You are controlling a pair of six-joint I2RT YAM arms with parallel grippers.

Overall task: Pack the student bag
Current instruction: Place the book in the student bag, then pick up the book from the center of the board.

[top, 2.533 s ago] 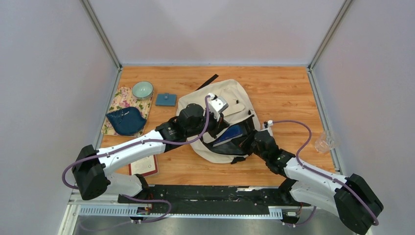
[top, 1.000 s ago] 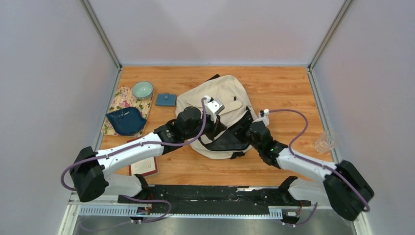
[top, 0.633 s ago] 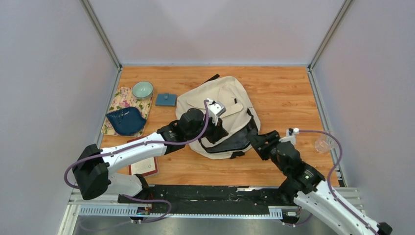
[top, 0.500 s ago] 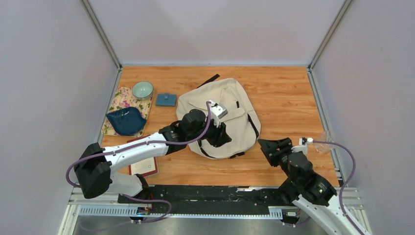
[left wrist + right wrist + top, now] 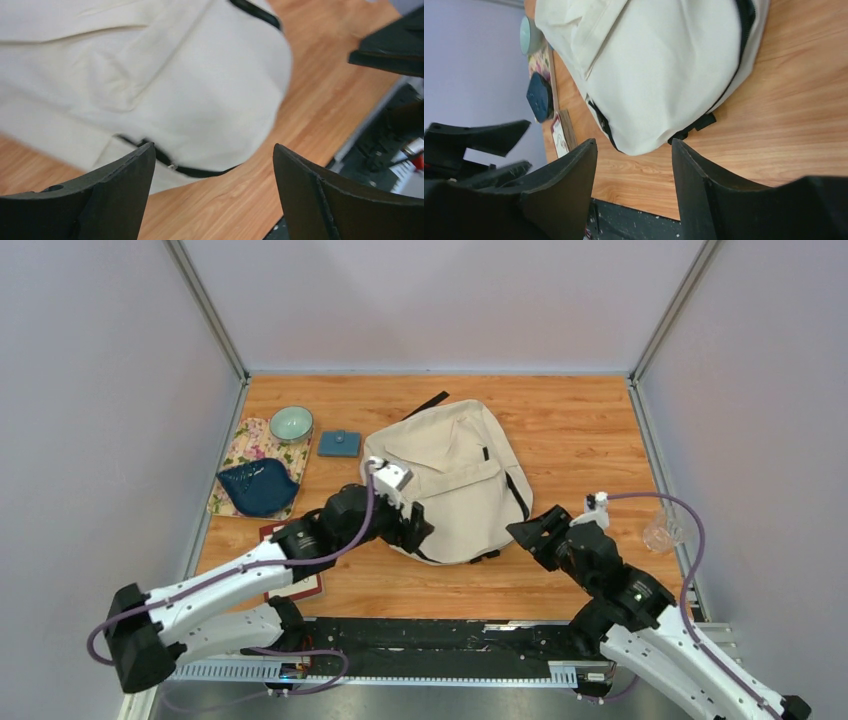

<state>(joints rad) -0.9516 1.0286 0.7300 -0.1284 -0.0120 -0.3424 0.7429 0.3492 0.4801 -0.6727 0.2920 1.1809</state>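
Observation:
The student bag (image 5: 455, 480), a large cream backpack with black zippers and straps, lies flat and closed in the middle of the wooden table. It also fills the upper part of the left wrist view (image 5: 150, 75) and of the right wrist view (image 5: 659, 65). My left gripper (image 5: 415, 528) (image 5: 214, 150) hovers at the bag's near-left edge, open, with only bag and table between its fingers. My right gripper (image 5: 530, 530) (image 5: 634, 145) sits just off the bag's near-right corner, open and holding nothing.
Left of the bag are a small blue pouch (image 5: 340, 444), a teal bowl (image 5: 291, 423) and a dark blue leaf-shaped dish (image 5: 257, 488) on a floral mat (image 5: 240, 445). A red-edged book (image 5: 295, 580) lies under the left arm. A clear glass (image 5: 660, 532) stands at the right edge.
Both grippers have let go of the bag's opening and pulled back toward the near edge. The bag has dropped flat and closed. The left gripper went from shut to open.

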